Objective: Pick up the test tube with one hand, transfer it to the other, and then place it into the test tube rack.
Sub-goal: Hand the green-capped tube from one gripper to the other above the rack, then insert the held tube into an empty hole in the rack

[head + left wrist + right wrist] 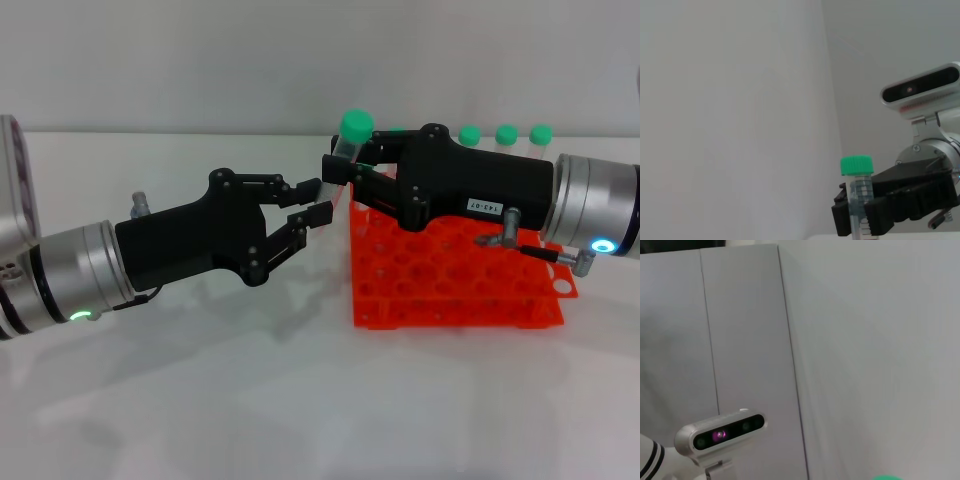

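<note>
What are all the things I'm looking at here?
Test tube: one, clear with green cap, held by both grippers above the rack's left edge.
Other tubes: at least three green caps show, behind the right gripper.
Test tube rack: one, orange-red, on the table.
Table: one, white.
Left gripper: black, fingers closed on the tube.
Right gripper: black, white label, closed on the tube.

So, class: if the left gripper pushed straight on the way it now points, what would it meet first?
Probably the right gripper; the left gripper, closed on the tube too, points at it, though depth is unclear.
</note>
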